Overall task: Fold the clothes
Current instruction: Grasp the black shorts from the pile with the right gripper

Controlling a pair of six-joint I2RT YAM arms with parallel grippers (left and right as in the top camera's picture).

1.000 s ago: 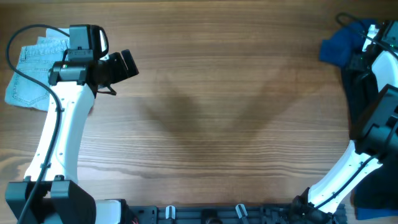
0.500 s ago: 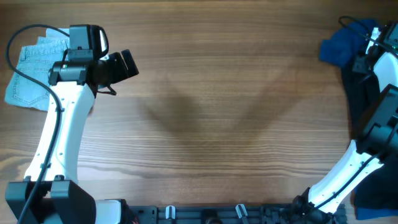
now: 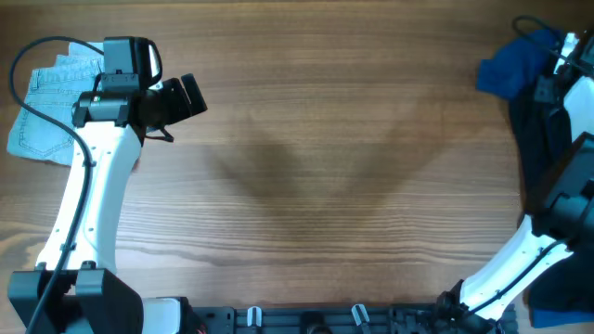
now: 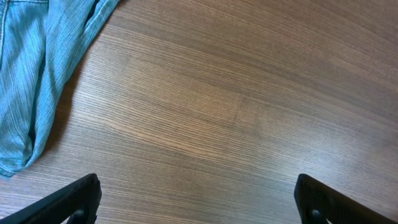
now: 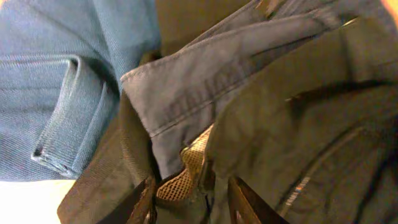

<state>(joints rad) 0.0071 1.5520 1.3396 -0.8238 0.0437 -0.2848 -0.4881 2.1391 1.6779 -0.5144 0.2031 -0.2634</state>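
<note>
The clothes lie in a heap at the table's far right: a royal-blue garment [image 3: 504,70] and a black garment [image 3: 536,139] beneath my right arm. In the right wrist view my right gripper [image 5: 189,194] is closing on a bunch of the black garment [image 5: 311,124] with tan mesh lining [image 5: 185,171]; a grey band [image 5: 205,87] and the blue garment [image 5: 56,81] lie just beyond. Light-blue denim shorts [image 3: 42,107] lie at the far left. My left gripper [image 3: 190,93] hovers open to their right over bare wood, its fingers [image 4: 74,200] wide apart, the denim shorts [image 4: 37,68] at the view's left.
The wooden table [image 3: 325,158] stretches between the two arms. Another blue cloth [image 3: 557,299] shows at the bottom right corner. A black rail with clips [image 3: 306,320] runs along the near edge.
The right gripper has shifted slightly toward the right edge over the clothes heap and its jaws have closed in on the fabric. The left arm has not moved.
</note>
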